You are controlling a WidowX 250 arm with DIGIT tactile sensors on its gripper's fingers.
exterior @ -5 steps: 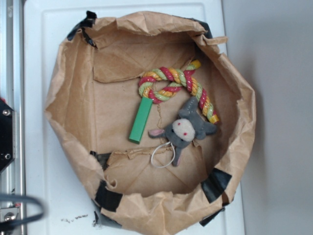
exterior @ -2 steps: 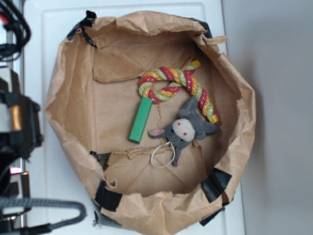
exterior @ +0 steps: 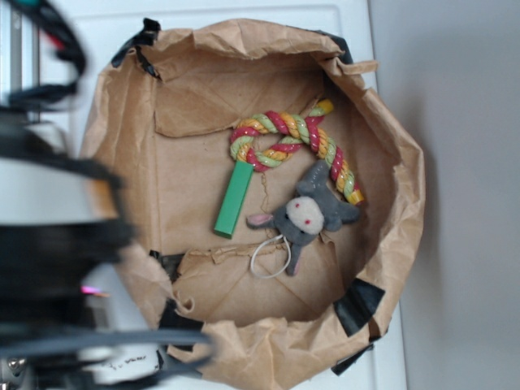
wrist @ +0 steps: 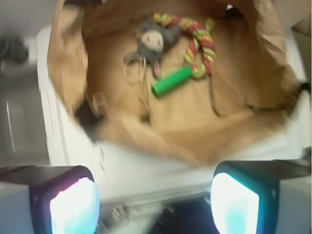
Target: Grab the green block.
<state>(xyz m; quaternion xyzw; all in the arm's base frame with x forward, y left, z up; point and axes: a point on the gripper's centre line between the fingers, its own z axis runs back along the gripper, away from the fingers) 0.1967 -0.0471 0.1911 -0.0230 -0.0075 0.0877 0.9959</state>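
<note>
Your green block (exterior: 235, 200) lies in the paper bag (exterior: 390, 130), beside rope (exterior: 292, 138) and plush (exterior: 307, 215). The wrist view shows the gripper (wrist: 155, 204): apparently released, empty, though blurred.

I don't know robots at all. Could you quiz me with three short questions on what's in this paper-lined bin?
1. True or false: the green block lies apart from the rope toy.
2. What sits right of the block in the exterior view? A) grey plush toy B) a cup C) a spoon
3. Fill in: the end effector is open and holds ____.

Key: 1 false, the block's upper end touches the rope loop; 2 A; 3 nothing.
</note>
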